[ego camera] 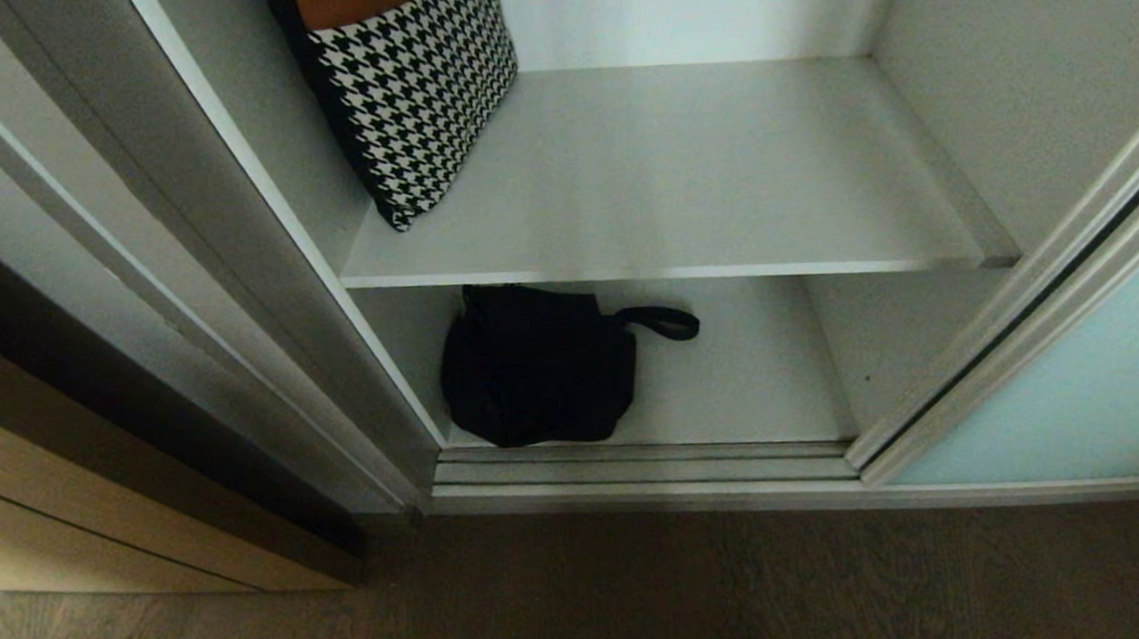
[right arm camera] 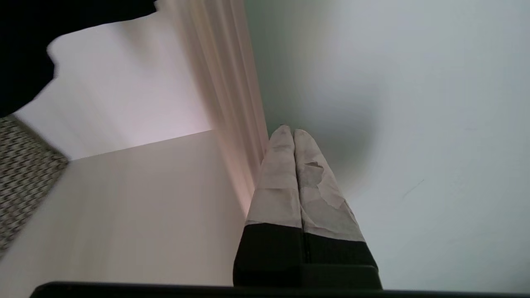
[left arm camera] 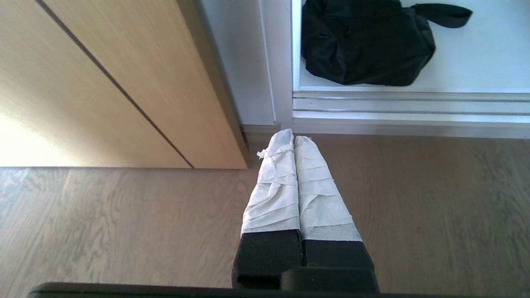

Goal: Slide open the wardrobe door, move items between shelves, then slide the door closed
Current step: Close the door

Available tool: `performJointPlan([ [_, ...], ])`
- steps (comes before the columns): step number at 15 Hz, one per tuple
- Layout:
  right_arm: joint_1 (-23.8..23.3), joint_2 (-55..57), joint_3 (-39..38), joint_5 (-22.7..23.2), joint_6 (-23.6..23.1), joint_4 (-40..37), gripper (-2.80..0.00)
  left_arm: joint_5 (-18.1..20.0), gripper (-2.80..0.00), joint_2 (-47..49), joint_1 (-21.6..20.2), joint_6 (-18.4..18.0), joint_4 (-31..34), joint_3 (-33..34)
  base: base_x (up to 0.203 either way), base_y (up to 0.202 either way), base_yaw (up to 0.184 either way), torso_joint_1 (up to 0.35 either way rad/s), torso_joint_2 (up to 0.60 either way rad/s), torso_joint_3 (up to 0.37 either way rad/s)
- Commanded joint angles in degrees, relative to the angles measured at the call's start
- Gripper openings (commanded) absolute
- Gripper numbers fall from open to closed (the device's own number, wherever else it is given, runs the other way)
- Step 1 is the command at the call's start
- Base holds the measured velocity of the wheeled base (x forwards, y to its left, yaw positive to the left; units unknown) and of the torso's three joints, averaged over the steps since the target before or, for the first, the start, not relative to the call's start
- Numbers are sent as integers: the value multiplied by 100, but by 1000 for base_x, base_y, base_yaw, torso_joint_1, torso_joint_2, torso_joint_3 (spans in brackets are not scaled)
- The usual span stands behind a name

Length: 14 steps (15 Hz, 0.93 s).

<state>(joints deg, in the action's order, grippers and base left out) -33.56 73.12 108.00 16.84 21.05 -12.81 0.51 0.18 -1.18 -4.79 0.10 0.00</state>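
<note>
Two shelves point(ego camera: 680, 181) show in the open wardrobe, one above the other, between pale side walls. Item one: black bag point(ego camera: 533, 367), lying on the lower shelf at about 7 o'clock in the opening, just behind the floor track point(ego camera: 640, 460), its strap loop point(ego camera: 665, 323) pointing to 3 o'clock. Item two: houndstooth bag point(ego camera: 417, 79), standing tilted on the upper shelf at 11 o'clock, leaning against the side wall. Item three: sliding door point(ego camera: 1086, 394), pale blue-green glass, at 4 o'clock. Item four: wood panel point(ego camera: 91, 503) at 8 o'clock. Left tool point(left arm camera: 294, 138): clenched, holding nothing, over the wood floor point(left arm camera: 414, 207). Right tool point(right arm camera: 288, 130): clenched, empty, tips close to the door glass beside its frame edge.
</note>
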Motion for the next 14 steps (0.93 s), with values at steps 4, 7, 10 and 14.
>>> performJointPlan([
  [4,213,-145,-111,78,4,-11,-280,1,-280,8,-5,-4,-1,0,0,0,0,0,0,0],
  [7,573,-273,-116,132,4,-110,-280,1,-280,8,-5,-4,-1,0,0,0,0,0,0,0],
  [10,1020,-359,-137,149,-15,-191,-280,1,-280,8,-5,-4,-1,0,0,0,0,0,0,0],
  [14,1866,-432,-139,149,-71,-263,-280,1,-280,8,-5,-4,-1,0,0,0,0,0,0,0],
])
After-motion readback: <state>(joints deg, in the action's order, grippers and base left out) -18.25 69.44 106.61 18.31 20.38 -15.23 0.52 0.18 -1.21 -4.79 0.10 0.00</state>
